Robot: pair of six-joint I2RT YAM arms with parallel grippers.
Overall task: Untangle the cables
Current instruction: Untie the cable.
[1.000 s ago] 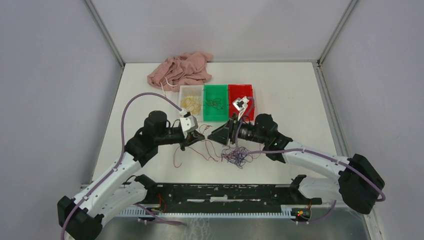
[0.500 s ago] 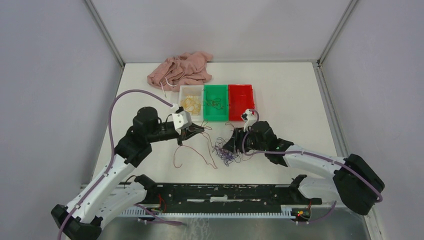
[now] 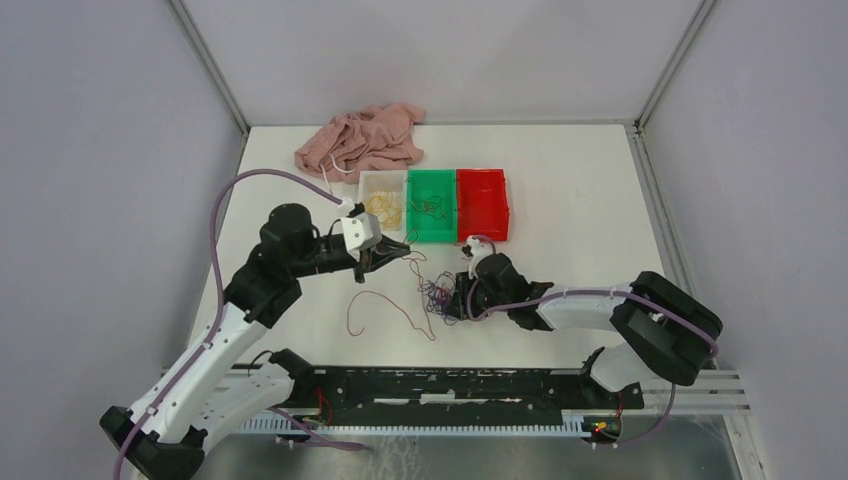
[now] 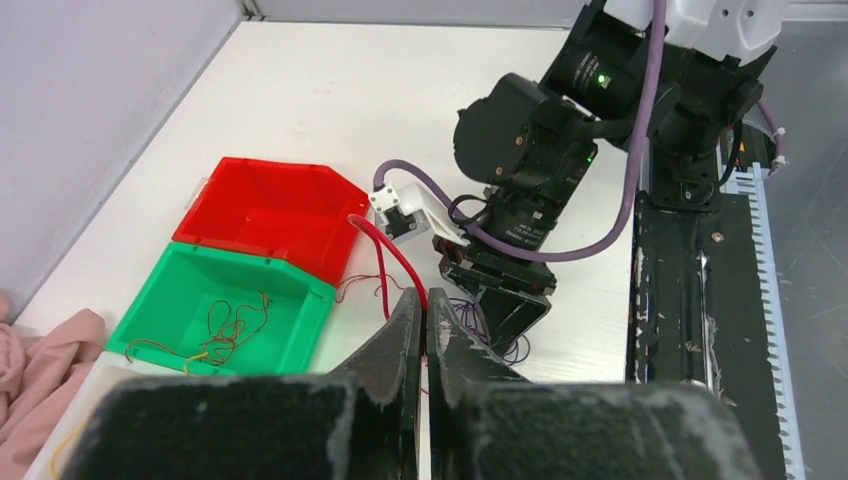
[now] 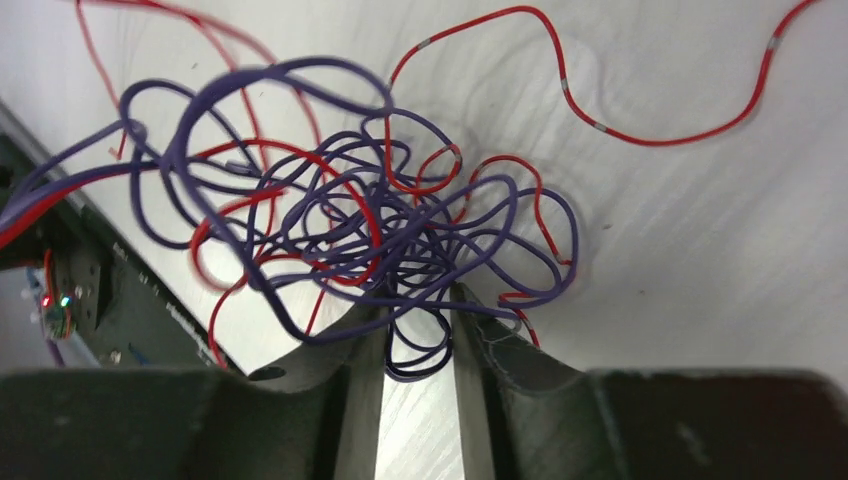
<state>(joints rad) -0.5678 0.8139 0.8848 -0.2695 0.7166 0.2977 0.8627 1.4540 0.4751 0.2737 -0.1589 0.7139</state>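
Observation:
The cables form a purple and red tangle (image 3: 437,297) on the table centre, filling the right wrist view (image 5: 400,230). My right gripper (image 3: 452,298) is down at the tangle's right side, open, with purple loops lying between its fingers (image 5: 418,310). My left gripper (image 3: 405,252) hovers up and left of the tangle, shut on a red cable (image 4: 390,255) that runs from its tips (image 4: 425,300) toward the tangle. A loose red strand (image 3: 385,310) curls on the table below the left gripper. Another red strand (image 5: 640,130) lies apart from the tangle.
Three bins stand behind the grippers: a white one (image 3: 365,190) with yellow wires, a green one (image 3: 447,205) with brownish wires and a red one (image 3: 482,200). A pink garment (image 3: 362,140) lies at the back. The black base rail (image 3: 450,385) runs along the near edge.
The right gripper dropped onto the tangle, its jaws narrowing around purple loops. The left arm rose, still pinching the red cable.

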